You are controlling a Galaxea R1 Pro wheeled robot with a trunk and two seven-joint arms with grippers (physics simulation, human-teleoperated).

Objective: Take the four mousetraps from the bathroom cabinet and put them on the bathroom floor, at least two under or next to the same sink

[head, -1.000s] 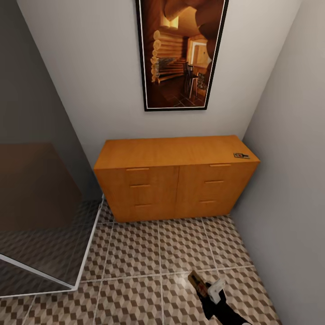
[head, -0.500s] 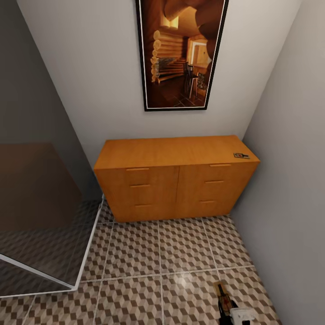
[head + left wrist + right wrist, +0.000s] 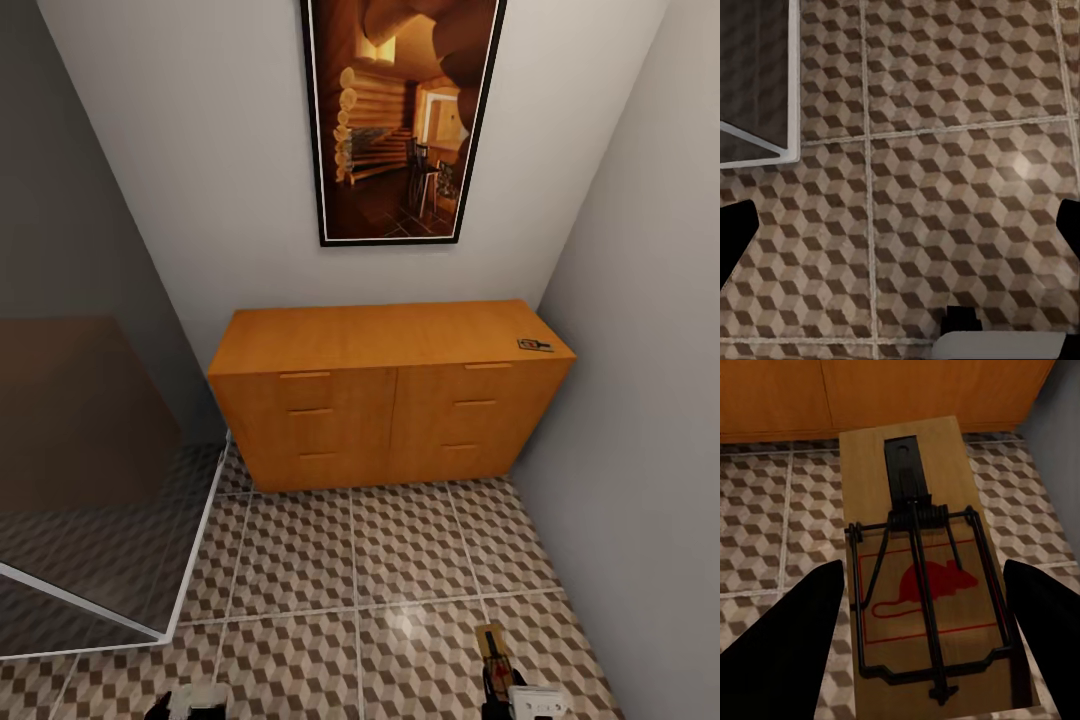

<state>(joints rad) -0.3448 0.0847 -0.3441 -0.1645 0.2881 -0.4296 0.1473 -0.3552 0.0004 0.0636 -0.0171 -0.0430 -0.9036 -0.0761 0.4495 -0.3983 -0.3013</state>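
Cube-patterned brown and beige floor tiles meet a low orange-tan wooden cabinet at frame centre. The right claw grips a tan wooden mousetrap; another mousetrap lies on the cabinet's right end. The left claw stands spread, empty.

We count 2 mousetraps: 1 held low over the tiles, 1 on the cabinet top's right end, though that one is small and blurred. We see 1 cabinet with 6 drawer handles, 1 framed picture, and 2 grippers.
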